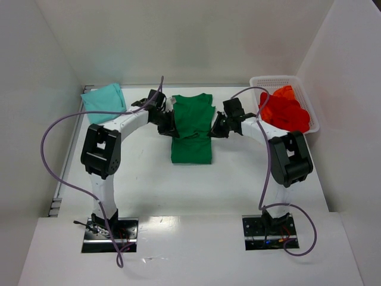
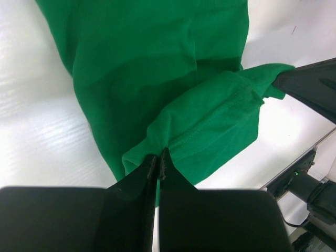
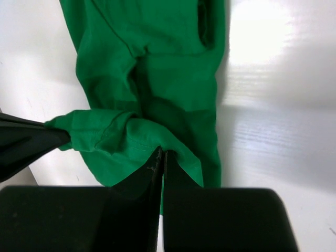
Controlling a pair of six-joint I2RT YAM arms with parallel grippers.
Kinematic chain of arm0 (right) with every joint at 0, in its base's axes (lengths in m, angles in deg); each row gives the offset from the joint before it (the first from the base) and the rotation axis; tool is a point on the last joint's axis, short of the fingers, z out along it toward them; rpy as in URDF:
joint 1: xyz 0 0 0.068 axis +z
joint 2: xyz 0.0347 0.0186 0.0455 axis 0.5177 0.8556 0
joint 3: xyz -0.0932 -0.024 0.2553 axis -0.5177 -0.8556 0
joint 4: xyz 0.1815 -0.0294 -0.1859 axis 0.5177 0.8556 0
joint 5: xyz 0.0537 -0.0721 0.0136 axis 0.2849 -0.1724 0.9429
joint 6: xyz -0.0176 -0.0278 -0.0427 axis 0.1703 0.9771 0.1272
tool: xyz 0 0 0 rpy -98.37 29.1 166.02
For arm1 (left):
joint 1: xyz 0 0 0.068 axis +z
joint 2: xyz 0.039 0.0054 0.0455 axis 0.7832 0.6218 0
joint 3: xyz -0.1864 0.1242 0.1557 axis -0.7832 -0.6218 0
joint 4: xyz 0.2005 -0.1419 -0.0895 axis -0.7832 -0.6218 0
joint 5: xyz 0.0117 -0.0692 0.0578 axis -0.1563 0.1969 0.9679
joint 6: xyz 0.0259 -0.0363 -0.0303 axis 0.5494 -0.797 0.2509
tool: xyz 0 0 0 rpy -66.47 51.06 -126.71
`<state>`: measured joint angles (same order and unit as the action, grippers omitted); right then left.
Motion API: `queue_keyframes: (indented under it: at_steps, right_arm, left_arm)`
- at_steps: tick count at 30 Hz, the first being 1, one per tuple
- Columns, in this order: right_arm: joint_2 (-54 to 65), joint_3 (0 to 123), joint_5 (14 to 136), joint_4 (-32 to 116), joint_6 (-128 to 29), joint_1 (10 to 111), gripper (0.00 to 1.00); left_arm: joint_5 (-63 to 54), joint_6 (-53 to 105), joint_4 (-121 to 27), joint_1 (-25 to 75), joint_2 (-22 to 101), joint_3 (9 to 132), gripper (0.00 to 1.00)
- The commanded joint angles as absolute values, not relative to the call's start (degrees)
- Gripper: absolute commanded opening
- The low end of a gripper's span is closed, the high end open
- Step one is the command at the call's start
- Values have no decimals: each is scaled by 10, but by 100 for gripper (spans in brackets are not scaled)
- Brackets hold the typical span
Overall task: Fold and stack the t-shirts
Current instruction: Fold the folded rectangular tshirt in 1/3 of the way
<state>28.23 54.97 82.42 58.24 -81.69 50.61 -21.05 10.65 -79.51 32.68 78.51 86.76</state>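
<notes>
Folding was partway, we judged: left end effector [image 2: 158, 164] and right end effector [image 3: 161, 157] each clenched the green t-shirt [image 1: 191, 128]; teal t-shirt [image 1: 104, 102] lay folded, red t-shirts [image 1: 284, 112] awaited folding.

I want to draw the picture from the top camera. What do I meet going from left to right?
pale teal t-shirt → left gripper → dark green t-shirt → right gripper → red t-shirts

Both wrist views cut the dark green t-shirt [image 2: 157, 63] off at the top edge. The heaped red t-shirts [image 1: 284, 112] in the far right corner cannot be counted.
</notes>
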Motion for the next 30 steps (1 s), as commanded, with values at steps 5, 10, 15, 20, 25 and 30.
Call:
queue_keyframes:
  at_steps: [5, 10, 15, 20, 25, 30]
  right_arm:
    - [313, 609, 825, 555, -796, 492, 0]
    - [334, 620, 826, 550, -796, 492, 0]
    - [356, 626, 830, 543, -796, 492, 12]
    - [351, 632, 820, 529, -789, 487, 44]
    - [329, 640, 800, 508, -788, 476, 44]
    - [282, 652, 789, 520, -771, 476, 44]
  left_arm:
    - [-228, 133, -791, 338, 814, 909, 0]
    - [-233, 138, -791, 348, 839, 929, 6]
    - [-233, 138, -791, 353, 857, 940, 22]
    - [-233, 149, -790, 359, 861, 950, 59]
    - [-231, 169, -780, 376, 851, 990, 73]
    - [-202, 174, -780, 390, 800, 1002, 82]
